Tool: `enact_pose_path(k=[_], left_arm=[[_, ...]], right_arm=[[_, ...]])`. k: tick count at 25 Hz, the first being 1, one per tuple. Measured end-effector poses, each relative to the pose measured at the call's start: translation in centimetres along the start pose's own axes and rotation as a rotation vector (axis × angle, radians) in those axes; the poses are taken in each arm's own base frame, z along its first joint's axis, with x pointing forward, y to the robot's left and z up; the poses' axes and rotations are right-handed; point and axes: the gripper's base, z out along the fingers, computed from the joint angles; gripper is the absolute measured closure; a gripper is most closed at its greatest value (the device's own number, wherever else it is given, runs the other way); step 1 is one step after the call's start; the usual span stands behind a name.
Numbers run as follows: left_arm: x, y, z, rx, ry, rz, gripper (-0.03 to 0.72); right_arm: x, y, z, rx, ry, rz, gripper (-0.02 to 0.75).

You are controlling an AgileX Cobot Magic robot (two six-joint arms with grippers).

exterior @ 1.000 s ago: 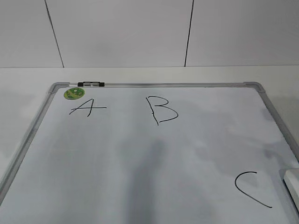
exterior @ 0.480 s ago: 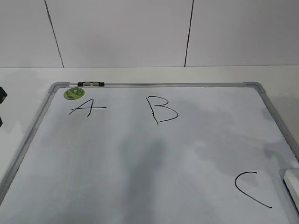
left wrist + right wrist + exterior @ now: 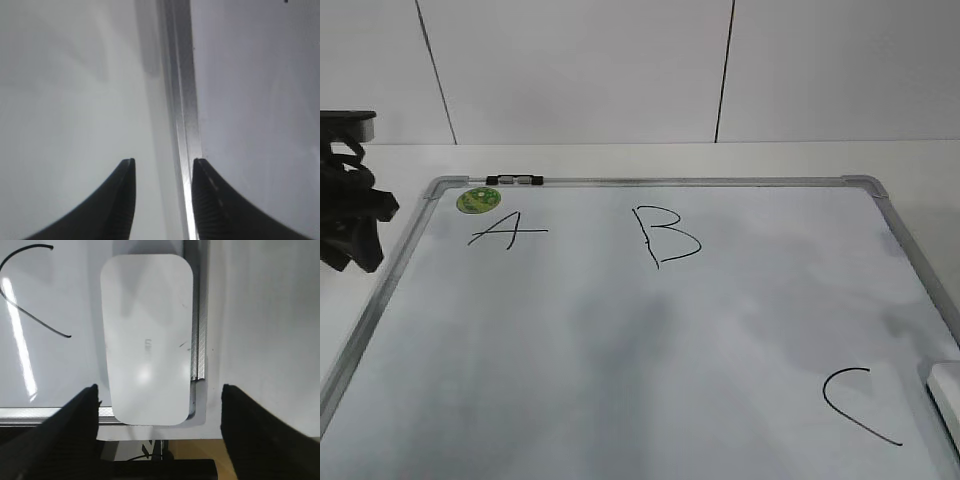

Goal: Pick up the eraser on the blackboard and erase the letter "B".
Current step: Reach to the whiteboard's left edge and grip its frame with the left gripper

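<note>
Below the right claw (image 3: 157, 395), between its widely parted fingers, the eraser (image 3: 146, 337) is seen lying flat at the board's (image 3: 650, 340) near right corner, its long side against the grey frame. Nothing is held by this claw, and the eraser is not touched by either finger. To the left of the eraser, from the right wrist view, part of the curved stroke of the "C" (image 3: 30, 290) is seen. In the exterior view only a sliver of the eraser (image 3: 947, 395) shows at the right edge, just right of the "C" (image 3: 860, 405).

The left claw (image 3: 163, 167) is seen in the left wrist view with its fingers apart and empty, the board's left frame rail running up between the tips; whether the rail is touched cannot be told. In the exterior view the left claw (image 3: 350, 215) is seen at the far left, beside the board's left edge.

The "B" (image 3: 665, 235) is intact in the upper middle of the board, well apart from both claws. To its left stands the "A" (image 3: 507, 231), with a green sticker (image 3: 479, 199) and a marker (image 3: 515, 180) above it at the top rail.
</note>
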Motion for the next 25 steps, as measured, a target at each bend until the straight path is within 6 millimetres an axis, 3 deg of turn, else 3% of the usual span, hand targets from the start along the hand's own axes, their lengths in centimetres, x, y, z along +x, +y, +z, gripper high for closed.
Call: enact_pose_path(k=[5, 25], left_arm=[[-0.8, -0.5, 2.0, -0.009, 0.007, 0.031, 0.402], [-1.2, -0.2, 4.3, -0.018, 0.034, 0.034, 0.442]], right_arm=[[-0.2, 0.0, 0.4, 0.002, 0.018, 0.0, 0.123], [-0.2, 0.0, 0.4, 0.003, 0.018, 0.0, 0.14]])
